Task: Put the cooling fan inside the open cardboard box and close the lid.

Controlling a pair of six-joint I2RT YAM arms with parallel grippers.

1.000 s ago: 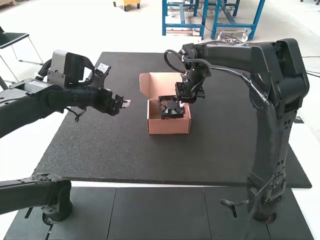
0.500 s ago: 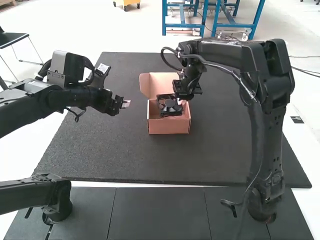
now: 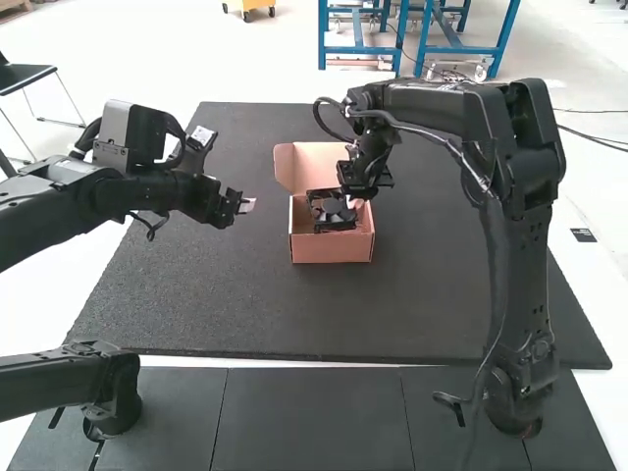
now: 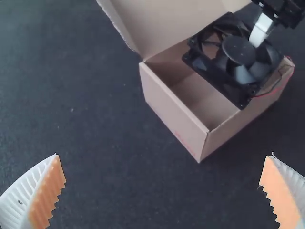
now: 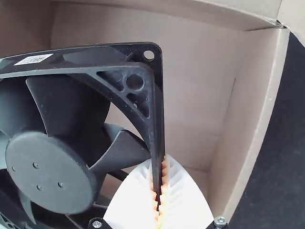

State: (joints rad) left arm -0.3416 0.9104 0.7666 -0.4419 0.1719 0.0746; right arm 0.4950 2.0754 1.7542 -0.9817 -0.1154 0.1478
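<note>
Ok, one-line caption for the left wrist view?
Black square cooling fan held tilted at the mouth of the open brown cardboard box, pinched by the right arm's white fingers.

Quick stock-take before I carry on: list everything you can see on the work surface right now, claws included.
cardboard box: one, brown, middle of the mat, lid open and standing at its far side
cooling fan: one, black, tilted in the box's opening, not yet lying flat inside
mat: one, black, under the box
left claw: one, white fingers with orange pads, open, in the air left of the box
right claw: one, white and orange, shut on the fan's frame edge
</note>
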